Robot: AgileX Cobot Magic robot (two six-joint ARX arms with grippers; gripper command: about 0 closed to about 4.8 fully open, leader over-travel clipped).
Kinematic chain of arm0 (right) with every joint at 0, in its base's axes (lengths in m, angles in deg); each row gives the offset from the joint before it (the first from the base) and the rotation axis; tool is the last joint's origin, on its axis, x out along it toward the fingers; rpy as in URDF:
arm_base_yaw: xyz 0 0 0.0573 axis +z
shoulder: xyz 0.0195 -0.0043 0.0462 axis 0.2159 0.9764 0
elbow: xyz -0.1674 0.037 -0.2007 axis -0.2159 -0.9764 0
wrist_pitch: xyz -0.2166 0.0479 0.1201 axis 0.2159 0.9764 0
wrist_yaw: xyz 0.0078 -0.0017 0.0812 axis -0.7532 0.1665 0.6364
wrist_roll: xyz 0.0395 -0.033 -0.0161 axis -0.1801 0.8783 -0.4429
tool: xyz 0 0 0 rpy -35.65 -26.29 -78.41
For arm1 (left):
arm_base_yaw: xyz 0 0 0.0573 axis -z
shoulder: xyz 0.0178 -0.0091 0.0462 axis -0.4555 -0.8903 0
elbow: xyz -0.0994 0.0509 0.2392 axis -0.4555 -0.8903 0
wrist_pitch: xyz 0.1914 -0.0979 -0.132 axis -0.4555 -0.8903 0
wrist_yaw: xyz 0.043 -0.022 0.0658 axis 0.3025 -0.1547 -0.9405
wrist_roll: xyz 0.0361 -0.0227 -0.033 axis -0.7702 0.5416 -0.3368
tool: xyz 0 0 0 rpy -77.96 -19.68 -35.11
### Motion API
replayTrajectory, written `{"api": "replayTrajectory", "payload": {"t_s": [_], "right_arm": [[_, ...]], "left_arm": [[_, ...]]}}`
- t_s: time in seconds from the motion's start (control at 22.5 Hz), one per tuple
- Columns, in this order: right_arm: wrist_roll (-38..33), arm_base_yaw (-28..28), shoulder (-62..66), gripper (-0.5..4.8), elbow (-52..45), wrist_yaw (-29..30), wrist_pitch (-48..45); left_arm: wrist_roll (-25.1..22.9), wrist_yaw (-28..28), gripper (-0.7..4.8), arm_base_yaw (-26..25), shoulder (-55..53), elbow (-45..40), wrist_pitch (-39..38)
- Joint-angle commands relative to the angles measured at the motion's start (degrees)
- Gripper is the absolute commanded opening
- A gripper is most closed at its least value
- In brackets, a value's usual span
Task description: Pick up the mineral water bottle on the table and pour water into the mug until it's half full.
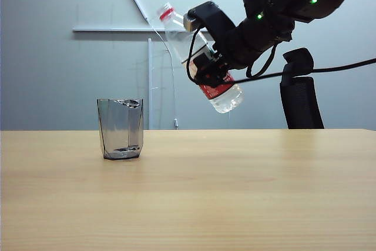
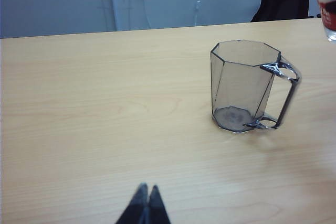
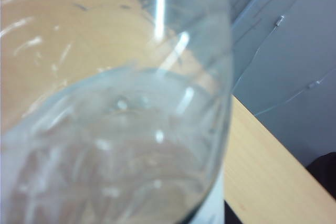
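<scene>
The right gripper (image 1: 212, 66) clasps the bottle (image 1: 176, 27) in the air, tilted, right of the mug (image 1: 120, 128) standing on the table (image 1: 235, 192); its fingers are mostly hidden. The left gripper (image 2: 145, 195), cut off at the frame edge, is pressed closed near the mug (image 2: 247, 85).

**Robot body: visible parts**

Right arm (image 1: 276, 10): matte black, blocky housings joined by rounded segments; two small green indicator lights glow on the upper casing. Black cables loop loosely beneath the wrist, one running off toward the frame edge. A black curved bracket with a small tan-grey block sits at the wrist. Right gripper (image 1: 207, 66): black, compact, angular body.

Left gripper (image 2: 144, 203): two slim dark fingertips (image 2: 137, 205), tapering to points, glossy black-grey, edges touching.
</scene>
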State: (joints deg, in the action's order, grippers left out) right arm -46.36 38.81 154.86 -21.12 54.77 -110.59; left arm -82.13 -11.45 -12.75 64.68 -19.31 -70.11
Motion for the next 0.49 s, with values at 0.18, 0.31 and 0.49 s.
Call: {"api": "replayTrajectory", "payload": {"t_s": [0.18,0.31,0.49], "right_arm": [[11.3,1.2,2.7,2.77,3.6,0.2,1.4],[14.7,1.8,3.9,2.77,4.4,0.1,1.7],[22.3,3.4,4.9,2.77,4.7,-2.5,1.6]], "left_arm": [[0.2,0.1,-0.02,-0.1,0.0,0.2,0.7],[0.2,0.1,-0.02,-0.1,0.0,0.2,0.7],[0.2,0.1,-0.02,-0.1,0.0,0.2,0.8]]}}
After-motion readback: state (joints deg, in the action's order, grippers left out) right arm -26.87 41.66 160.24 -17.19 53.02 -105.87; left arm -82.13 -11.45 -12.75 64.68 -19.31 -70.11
